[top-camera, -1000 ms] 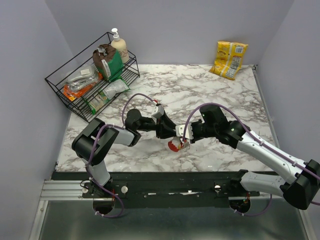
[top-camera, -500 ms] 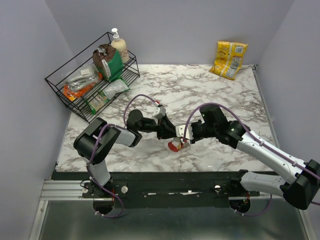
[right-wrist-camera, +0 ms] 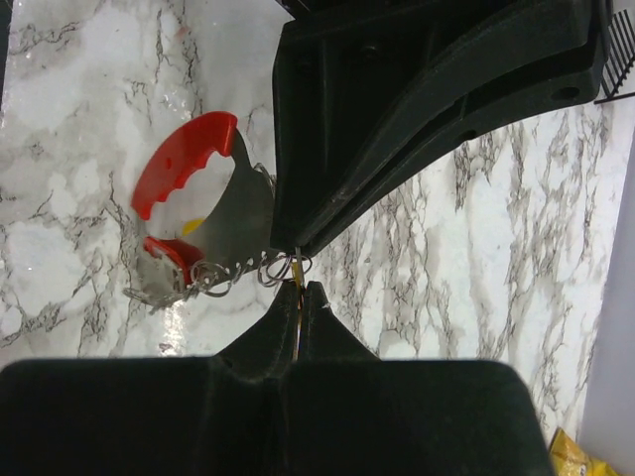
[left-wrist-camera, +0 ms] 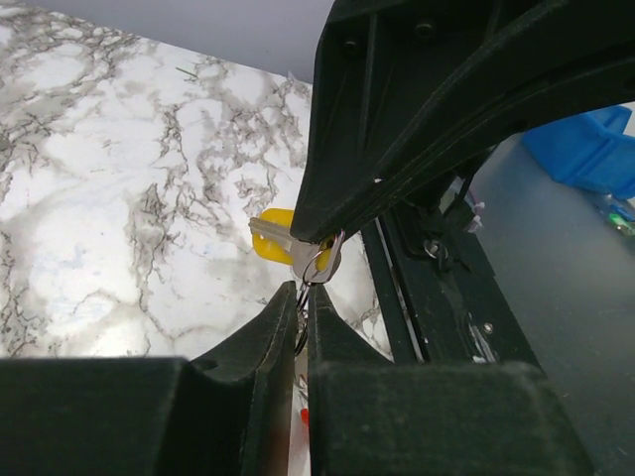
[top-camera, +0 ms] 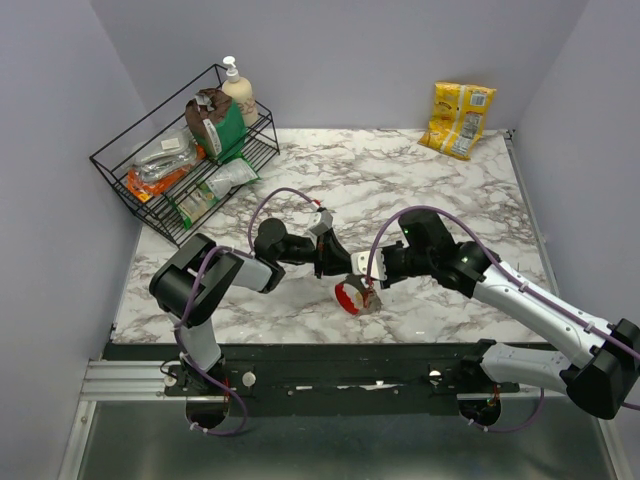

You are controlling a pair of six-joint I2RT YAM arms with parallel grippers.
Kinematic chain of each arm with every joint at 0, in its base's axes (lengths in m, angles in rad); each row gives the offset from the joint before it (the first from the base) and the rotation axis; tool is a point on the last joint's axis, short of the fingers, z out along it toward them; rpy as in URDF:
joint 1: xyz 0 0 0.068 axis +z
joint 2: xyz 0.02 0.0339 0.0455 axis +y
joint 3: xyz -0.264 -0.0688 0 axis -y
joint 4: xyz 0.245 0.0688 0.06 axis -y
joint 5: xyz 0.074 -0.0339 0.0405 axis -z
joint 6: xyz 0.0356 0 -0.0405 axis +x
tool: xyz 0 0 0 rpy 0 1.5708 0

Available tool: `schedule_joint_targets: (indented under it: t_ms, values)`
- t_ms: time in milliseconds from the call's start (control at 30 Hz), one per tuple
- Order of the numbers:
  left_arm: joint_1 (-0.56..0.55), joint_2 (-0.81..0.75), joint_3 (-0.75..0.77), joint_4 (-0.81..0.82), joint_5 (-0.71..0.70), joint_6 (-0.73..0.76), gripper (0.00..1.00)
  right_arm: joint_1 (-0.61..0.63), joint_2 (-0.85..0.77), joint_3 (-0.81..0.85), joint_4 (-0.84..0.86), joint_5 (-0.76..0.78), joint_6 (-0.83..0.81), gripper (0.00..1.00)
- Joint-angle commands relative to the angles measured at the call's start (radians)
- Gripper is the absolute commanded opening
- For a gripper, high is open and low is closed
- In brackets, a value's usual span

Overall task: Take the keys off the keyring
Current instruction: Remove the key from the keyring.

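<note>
My two grippers meet tip to tip above the marble near the table's front. The left gripper (top-camera: 338, 268) (left-wrist-camera: 303, 293) has its jaws pressed together on the thin wire of the keyring (left-wrist-camera: 300, 317) (right-wrist-camera: 270, 268). The right gripper (top-camera: 362, 283) (right-wrist-camera: 301, 288) is shut on a yellow-headed key (left-wrist-camera: 274, 226), which appears edge-on between its tips. From the ring hang a red curved loop (right-wrist-camera: 181, 164) (top-camera: 346, 298) and a flat silvery plate (right-wrist-camera: 238, 213). More small keys (right-wrist-camera: 151, 286) dangle by the loop's lower end, partly hidden.
A black wire rack (top-camera: 150, 190) with packets stands at the back left, with a soap bottle (top-camera: 238, 90) in it. A yellow snack bag (top-camera: 458, 118) lies at the back right. The black front rail (top-camera: 300, 352) runs just below the grippers.
The left gripper's jaws have closed in on the ring. The red loop has swung a little lower and turned. The right gripper has kept its grip and place.
</note>
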Motion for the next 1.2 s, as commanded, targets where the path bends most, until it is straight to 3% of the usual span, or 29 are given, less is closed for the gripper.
schedule_joint_targets:
  t_ms: [0, 167, 667, 1167]
  values:
    - [-0.008, 0.02, 0.018, 0.279, 0.041, -0.04, 0.08, -0.001, -0.014, 0.016, 0.012, -0.01, 0.014, 0.01]
    - [-0.008, 0.024, 0.018, 0.302, 0.043, -0.057, 0.0, -0.001, -0.025, 0.005, 0.041, 0.031, 0.022, 0.01]
    - [0.032, -0.013, -0.002, 0.35, 0.004, -0.074, 0.0, -0.024, -0.036, -0.039, 0.082, 0.112, 0.005, 0.01]
    - [0.053, -0.054, -0.019, 0.359, -0.011, -0.075, 0.0, -0.023, 0.085, -0.003, 0.053, 0.013, 0.037, 0.01]
